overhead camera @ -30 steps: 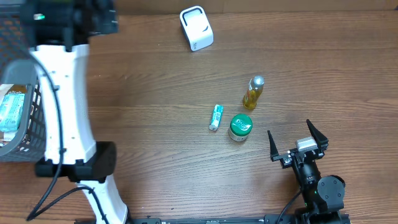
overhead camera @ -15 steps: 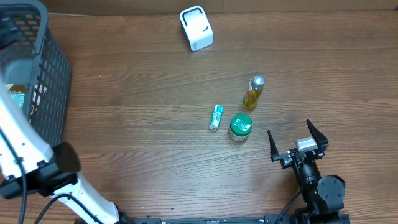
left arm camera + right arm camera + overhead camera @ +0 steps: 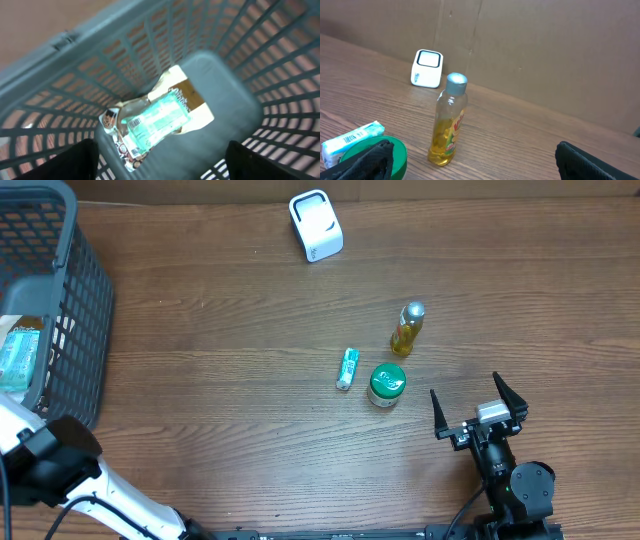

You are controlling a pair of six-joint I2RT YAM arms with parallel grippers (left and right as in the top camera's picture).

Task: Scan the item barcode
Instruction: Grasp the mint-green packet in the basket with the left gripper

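My left hand hangs spread, empty, over the grey plastic lattice basket. The teal-and-white foil pouch lies flat on its floor. Right hand is spread, empty, at the bench's near edge. I see the white boxy scanner at the far edge, well apart from the upright yellow oil bottle, green-lidded round tin and small teal tube.

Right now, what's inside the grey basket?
A teal packet lies on the basket floor, over brown-and-white packaging. Whatever is under them is covered.
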